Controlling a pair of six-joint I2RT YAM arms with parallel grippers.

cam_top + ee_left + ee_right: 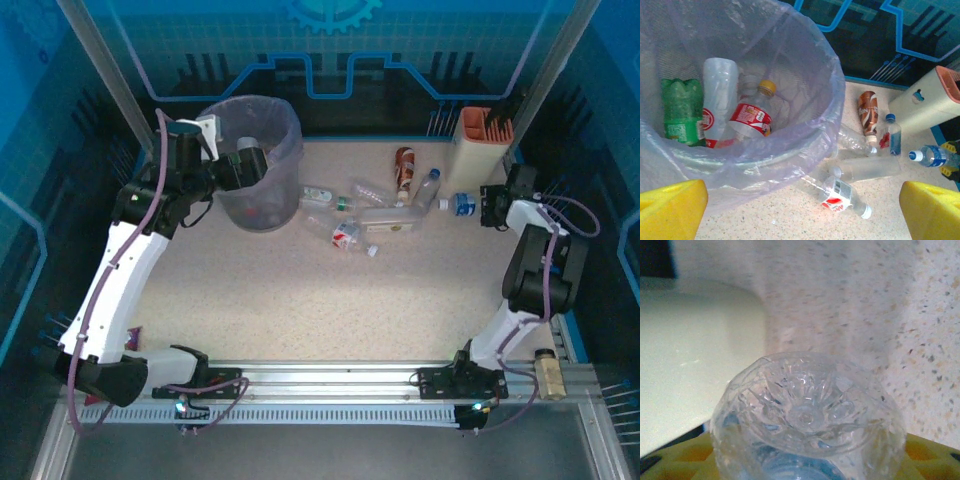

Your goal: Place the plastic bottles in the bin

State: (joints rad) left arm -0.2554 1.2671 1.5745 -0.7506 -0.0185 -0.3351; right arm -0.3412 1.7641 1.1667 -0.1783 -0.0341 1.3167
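Bottles (751,117) in bin (812,65): three.

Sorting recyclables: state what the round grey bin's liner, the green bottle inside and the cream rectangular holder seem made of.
Round grey bin's liner: thin plastic film, translucent, glossy, wrinkled. Green bottle: tinted translucent plastic with a moulded lobed base. Cream rectangular holder: opaque, smooth, matte; probably hard plastic, not certain.

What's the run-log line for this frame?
left fingers open over bin | bin holds three bottles | right fingers shut on blue-label bottle by cream holder | loose bottles lie on table
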